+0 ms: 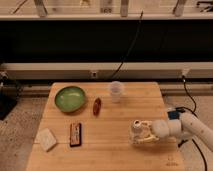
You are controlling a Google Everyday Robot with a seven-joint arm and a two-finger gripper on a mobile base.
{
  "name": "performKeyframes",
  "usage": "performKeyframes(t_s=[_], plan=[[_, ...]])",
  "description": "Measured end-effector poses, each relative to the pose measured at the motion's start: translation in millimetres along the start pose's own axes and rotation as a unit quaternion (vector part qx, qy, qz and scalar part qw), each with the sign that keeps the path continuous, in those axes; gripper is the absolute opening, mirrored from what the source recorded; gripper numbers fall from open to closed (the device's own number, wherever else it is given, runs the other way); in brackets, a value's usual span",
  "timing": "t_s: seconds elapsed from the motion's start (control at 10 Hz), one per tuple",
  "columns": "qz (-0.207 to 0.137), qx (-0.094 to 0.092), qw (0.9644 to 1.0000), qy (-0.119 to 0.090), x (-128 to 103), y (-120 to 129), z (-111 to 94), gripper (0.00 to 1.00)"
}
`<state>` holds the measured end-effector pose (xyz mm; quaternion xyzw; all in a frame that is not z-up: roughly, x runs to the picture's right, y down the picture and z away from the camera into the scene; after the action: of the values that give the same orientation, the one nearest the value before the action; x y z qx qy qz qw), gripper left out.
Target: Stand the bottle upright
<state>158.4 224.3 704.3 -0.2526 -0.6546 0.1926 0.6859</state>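
tool (142, 134) sitting at lower right of the frame, reaching in from the right edge; grip state: cannot tell | no bottle at the tool's frame-left end, just its own finger end above the tabletop | progress: cannot tell

The desk (110, 150) is matt, pale planked wood. The gripper's finger end above it looks smooth cream plastic; the rest of the gripper (141, 135) has the same pale, smooth plastic finish.
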Motion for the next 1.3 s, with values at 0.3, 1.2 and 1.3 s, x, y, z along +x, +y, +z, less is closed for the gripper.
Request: performKeyframes(t_s=[0.3,1.2,1.3], plan=[[0.001,-0.002,1.0000,-0.003,3.9,0.6,4.8,0.10],[0.013,-0.003,0.9998,-0.012,16.9,7.8,10.0,0.80],[0.014,-0.002,0.9998,-0.012,18.2,8.4,9.9,0.80]])
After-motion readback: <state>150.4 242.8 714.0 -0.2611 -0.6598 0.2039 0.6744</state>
